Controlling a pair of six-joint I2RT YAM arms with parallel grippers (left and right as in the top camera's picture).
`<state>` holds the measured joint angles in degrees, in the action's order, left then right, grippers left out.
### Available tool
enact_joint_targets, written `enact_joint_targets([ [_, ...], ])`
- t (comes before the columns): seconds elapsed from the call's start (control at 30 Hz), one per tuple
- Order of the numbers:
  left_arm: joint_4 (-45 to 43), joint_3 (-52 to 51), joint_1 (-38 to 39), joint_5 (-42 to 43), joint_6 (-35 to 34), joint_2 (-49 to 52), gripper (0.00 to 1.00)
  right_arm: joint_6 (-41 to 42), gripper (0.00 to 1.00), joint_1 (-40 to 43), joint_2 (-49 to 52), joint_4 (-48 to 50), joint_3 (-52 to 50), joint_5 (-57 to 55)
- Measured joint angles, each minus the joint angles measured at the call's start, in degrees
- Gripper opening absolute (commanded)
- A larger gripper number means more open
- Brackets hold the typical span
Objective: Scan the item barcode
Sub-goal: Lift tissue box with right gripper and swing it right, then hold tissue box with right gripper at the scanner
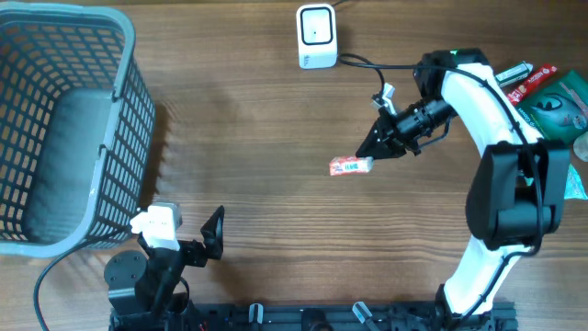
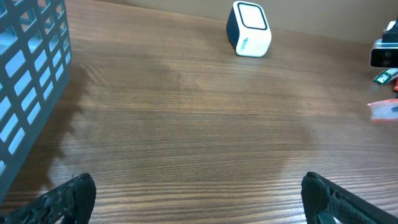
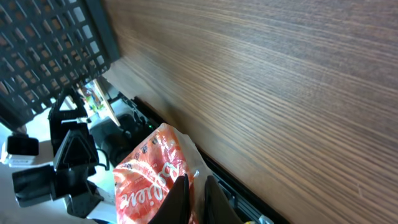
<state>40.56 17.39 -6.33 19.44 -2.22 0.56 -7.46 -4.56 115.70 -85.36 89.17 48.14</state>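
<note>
The item is a small orange-red snack packet [image 1: 351,165] with white lettering, hanging above the table's middle. My right gripper [image 1: 377,147] is shut on its right edge; in the right wrist view the packet [image 3: 149,177] fills the lower left, pinched between the dark fingers [image 3: 217,199]. The white barcode scanner [image 1: 316,37] stands at the far centre, apart from the packet, and the left wrist view shows the scanner [image 2: 249,29] too. My left gripper [image 1: 188,237] rests near the front left, wide open over bare wood, its fingertips [image 2: 68,196] in the bottom corners.
A large grey mesh basket [image 1: 64,129] takes up the left side. Several packaged goods [image 1: 547,92] lie at the right edge behind the right arm. The black cable [image 1: 377,66] beside the scanner belongs to that arm.
</note>
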Motion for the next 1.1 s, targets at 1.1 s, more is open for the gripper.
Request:
enact_joint_targets([
  [1.1,-0.02,0.0,0.0,-0.02,0.0,0.0,1.0,3.13,0.05,-13.05,-22.01,70.14,-3.96,-44.04],
])
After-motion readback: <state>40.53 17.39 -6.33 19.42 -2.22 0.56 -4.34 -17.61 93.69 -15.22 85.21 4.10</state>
